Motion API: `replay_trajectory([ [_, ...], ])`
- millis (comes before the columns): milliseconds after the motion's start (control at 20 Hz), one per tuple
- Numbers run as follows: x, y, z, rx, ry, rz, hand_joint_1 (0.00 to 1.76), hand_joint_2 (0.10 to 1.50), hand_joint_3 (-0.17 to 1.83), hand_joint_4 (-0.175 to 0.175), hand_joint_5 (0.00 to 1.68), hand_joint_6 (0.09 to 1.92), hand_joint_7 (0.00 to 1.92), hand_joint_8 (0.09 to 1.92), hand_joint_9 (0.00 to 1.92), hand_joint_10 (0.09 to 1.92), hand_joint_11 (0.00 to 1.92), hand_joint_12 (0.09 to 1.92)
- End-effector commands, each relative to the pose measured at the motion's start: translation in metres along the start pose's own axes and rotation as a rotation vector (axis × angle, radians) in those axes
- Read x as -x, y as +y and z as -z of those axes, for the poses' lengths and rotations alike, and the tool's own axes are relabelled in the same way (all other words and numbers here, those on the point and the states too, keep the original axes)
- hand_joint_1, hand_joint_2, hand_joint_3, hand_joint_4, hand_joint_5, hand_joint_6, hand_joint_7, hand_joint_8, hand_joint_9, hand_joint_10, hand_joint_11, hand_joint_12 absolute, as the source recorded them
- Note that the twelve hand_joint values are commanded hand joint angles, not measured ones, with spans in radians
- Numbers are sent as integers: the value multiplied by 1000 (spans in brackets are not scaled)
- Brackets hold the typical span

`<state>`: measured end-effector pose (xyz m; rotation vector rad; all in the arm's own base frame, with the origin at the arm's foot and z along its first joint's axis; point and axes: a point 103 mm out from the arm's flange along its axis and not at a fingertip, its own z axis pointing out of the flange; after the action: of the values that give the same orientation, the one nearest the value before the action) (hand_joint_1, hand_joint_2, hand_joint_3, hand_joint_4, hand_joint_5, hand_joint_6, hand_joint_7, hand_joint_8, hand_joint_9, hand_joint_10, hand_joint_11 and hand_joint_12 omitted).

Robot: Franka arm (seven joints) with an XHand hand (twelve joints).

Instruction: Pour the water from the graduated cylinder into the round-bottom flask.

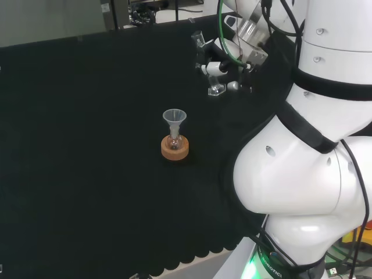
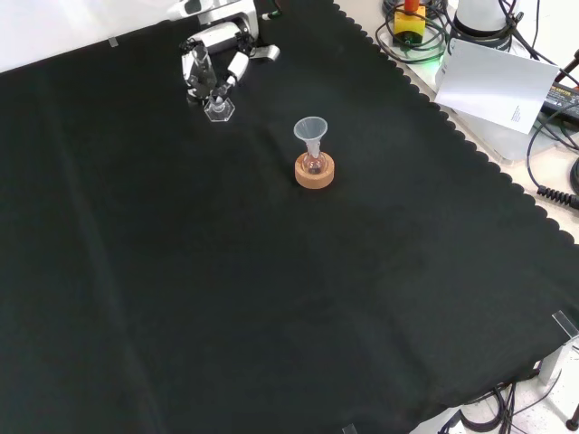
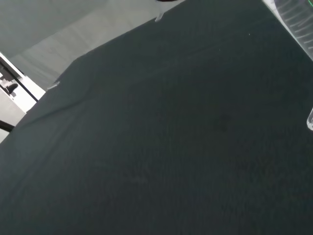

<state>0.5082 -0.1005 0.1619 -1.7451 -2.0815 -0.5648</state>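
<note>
Where the hand point(image 2: 217, 56) curls its fingers point(image 2: 237, 68) round one graduated cylinder point(image 2: 206, 80), we count one funnel point(image 2: 310, 133), one round-bottom flask point(image 2: 314, 165), one cork ring point(image 2: 314, 174).

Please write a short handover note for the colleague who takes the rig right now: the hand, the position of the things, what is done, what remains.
Hand: at the far edge of the cloth in the front view, fingers curled around the graduated cylinder, whose hexagonal base is held well clear of the cloth.
Round-bottom flask: on its cork ring mid-cloth, a funnel in its neck, apart from the cylinder.
Done: cylinder grasped.
Left: carry it over the funnel, tilt, pour. The water level is too faint to tell.
</note>
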Motion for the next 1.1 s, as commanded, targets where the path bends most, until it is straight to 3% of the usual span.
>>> replay_trajectory([
  [50,-11,-34,9,-28,-64,-2,1143,1228,-175,-175,942,1104,1309,252,1460,87,1306,678],
  [300,-22,-65,10,-68,-101,7,1143,1228,-175,-175,942,1103,1306,249,1459,87,1306,677],
  [750,-47,-115,2,-226,-316,91,1143,1227,-175,-175,942,1103,1306,247,1458,87,1304,676],
  [1100,-48,-138,-10,-320,-394,101,1144,1227,-175,-175,943,1102,1307,245,1459,87,1303,676],
])
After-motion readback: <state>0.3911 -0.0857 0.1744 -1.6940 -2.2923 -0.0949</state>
